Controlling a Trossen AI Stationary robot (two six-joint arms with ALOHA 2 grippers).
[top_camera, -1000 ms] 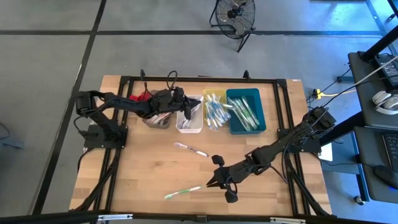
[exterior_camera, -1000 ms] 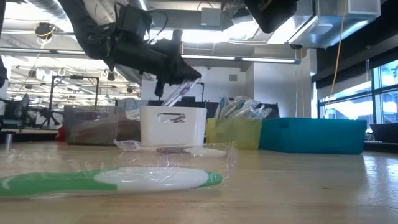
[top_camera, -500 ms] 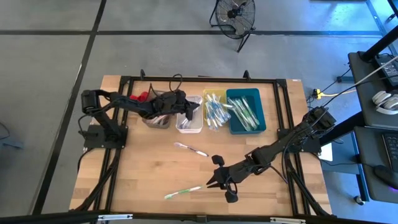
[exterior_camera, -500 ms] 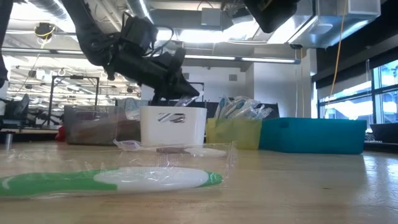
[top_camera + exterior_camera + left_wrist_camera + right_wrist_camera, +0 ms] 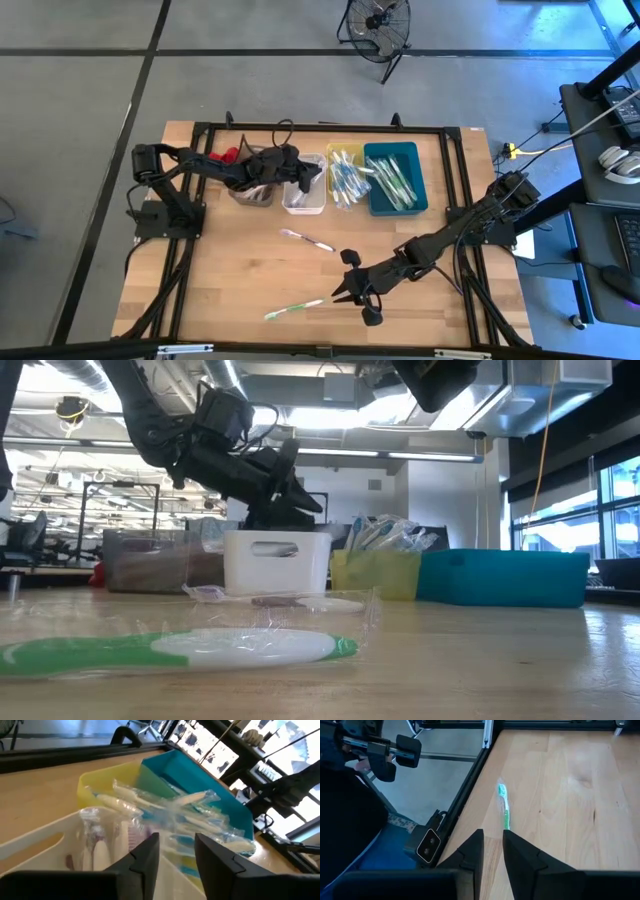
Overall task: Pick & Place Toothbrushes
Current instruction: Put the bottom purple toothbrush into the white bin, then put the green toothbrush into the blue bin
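Sorting stage: two loose toothbrushes lie on the bare table (image 5: 230, 270); the rest already sit in the bins.
Landmark: the white bin (image 5: 304, 196), second in the row of four at the table's far side.
Left gripper (image 5: 302, 177): it hangs just over the white bin, jaws parted with a gap between the fingers and nothing held in them, as the left wrist view shows.
Right gripper (image 5: 345, 292): it is well toward the near edge from the white bin, well above the table, jaws nearly closed with only a slit between them and empty.
Green toothbrush (image 5: 293, 309): it lies flat in its clear wrapper, just beside the right gripper's tips, on the side toward the table's left edge. In the right wrist view it (image 5: 505, 812) sits straight ahead of the jaws, its long axis running roughly in line with them, head away.
Pink toothbrush (image 5: 307, 240): it lies flat between the white bin and the right gripper, slanted.
Nearer arm: the right, for the green one, by a wide margin.
Judgement: the jaws likely need to widen but already close across the handle.
Count: loose toothbrushes, two; bins, four, namely grey bin (image 5: 252, 190), white, yellow bin (image 5: 345, 176), teal bin (image 5: 396, 178); binned toothbrushes too bunched to count.
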